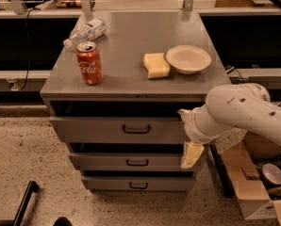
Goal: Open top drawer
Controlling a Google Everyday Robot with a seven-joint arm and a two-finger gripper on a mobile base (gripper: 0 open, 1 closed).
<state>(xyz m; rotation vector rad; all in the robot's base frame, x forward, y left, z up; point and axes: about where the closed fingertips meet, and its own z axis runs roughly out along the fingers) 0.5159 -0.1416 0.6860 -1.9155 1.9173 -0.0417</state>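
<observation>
— Where's the gripper (188,134)?
— Just below the cabinet top's (126,46) right front corner, fingers spread, holding nothing.
— And the top drawer (98,130)?
— Directly beneath that cabinet top.

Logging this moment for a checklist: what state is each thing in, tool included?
top drawer: at most slightly open; handle ungripped
tool: open, beside the drawers' right end
cola can: upright
water bottle: on its side
bowl: upright, empty
sponge: lying flat
</observation>
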